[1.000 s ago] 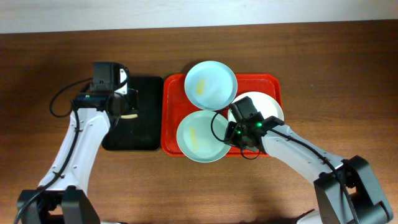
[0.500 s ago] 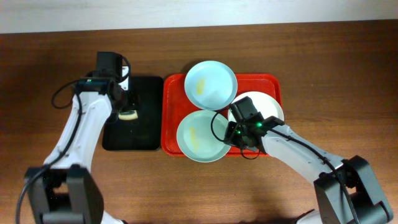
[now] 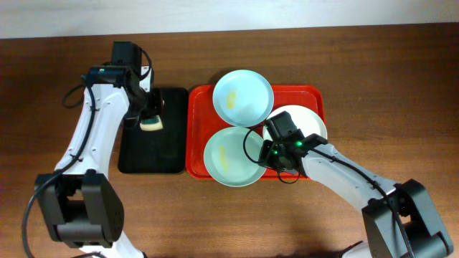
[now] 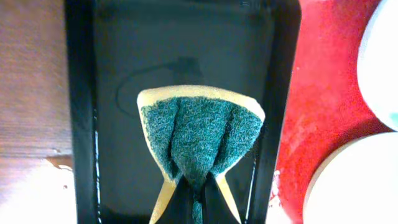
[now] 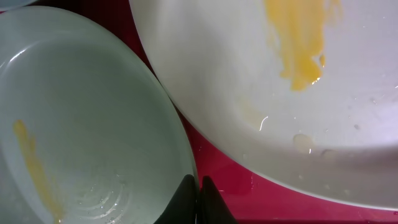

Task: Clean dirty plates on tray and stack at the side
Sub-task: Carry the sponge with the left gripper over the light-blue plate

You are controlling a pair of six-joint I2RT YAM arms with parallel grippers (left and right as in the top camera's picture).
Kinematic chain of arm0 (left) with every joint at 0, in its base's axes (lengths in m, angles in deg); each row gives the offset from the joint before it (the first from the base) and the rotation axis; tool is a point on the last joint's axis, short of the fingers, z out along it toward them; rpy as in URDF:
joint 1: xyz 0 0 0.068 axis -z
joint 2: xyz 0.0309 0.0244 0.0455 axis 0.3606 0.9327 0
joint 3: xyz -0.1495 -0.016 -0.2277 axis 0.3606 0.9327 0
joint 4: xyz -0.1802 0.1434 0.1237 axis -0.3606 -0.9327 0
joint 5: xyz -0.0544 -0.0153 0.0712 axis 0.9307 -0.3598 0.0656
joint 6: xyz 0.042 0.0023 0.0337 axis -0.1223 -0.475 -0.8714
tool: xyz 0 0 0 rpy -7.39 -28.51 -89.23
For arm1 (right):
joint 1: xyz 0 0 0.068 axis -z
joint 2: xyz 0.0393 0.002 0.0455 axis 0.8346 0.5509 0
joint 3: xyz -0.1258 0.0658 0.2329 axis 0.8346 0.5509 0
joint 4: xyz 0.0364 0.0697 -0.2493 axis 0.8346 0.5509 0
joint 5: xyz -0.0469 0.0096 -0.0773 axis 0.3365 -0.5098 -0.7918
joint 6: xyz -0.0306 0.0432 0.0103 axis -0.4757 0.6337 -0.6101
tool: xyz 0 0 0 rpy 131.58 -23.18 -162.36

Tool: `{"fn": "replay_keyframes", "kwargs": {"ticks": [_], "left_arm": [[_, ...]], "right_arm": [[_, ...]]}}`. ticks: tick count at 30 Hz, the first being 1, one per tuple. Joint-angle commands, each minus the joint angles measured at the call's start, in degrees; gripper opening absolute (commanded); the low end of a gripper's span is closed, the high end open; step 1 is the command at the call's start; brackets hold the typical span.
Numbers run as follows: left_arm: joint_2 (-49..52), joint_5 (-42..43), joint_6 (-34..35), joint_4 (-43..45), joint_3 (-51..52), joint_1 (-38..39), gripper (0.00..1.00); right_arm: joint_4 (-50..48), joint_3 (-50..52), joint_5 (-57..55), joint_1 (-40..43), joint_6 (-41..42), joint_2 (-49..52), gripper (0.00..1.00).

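Left end effector grasps a green-faced yellow sponge over the black tray — right end effector pinches the rim of a smeared mint plate.

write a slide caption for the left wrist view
Left gripper pinching a folded green-and-yellow sponge over the black tray, red tray alongside

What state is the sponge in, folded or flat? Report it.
Folded. The left gripper is shut on the sponge, bunching its green scouring face into pleats with the yellow edge curled around, above the black tray.
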Motion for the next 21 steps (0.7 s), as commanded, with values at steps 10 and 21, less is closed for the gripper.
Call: {"fn": "replay_keyframes", "kwargs": {"ticks": [10, 21], "left_arm": [[0.63, 4.07, 1.42, -4.42, -0.57, 9.22, 0.00], [1.97, 3.87, 14.05, -3.91, -0.50, 17.46, 0.00]], "right_arm": [[0.04, 0.50, -2.01, -0.31, 0.63, 0.66, 0.04], [0.07, 0.50, -1.99, -0.31, 0.63, 0.66, 0.04]]}}
